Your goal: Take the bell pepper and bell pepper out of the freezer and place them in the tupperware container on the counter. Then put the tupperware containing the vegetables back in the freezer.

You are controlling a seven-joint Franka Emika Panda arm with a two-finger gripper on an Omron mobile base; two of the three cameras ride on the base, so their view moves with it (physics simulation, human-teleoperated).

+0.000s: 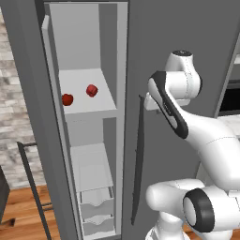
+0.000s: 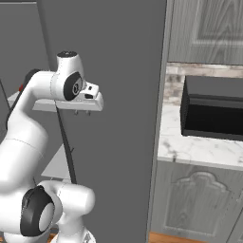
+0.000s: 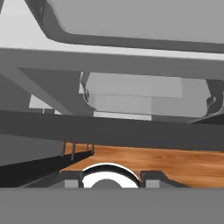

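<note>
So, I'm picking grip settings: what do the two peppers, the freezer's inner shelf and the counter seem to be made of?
The two bell peppers look smooth, glossy red, waxy-skinned. The shelf under them in the freezer looks like matte pale plastic, plain and unmarked. The counter looks like polished white marble or an imitation, judging by its grey veins.

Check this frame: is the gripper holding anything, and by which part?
Nothing is held. The gripper hangs beside the freezer door; both bell peppers sit on the freezer shelf.

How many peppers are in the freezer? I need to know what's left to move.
2. Both sit on the upper shelf of the freezer: one pepper near the left edge, the other pepper just right of it. Drawers below may hide more.
</note>
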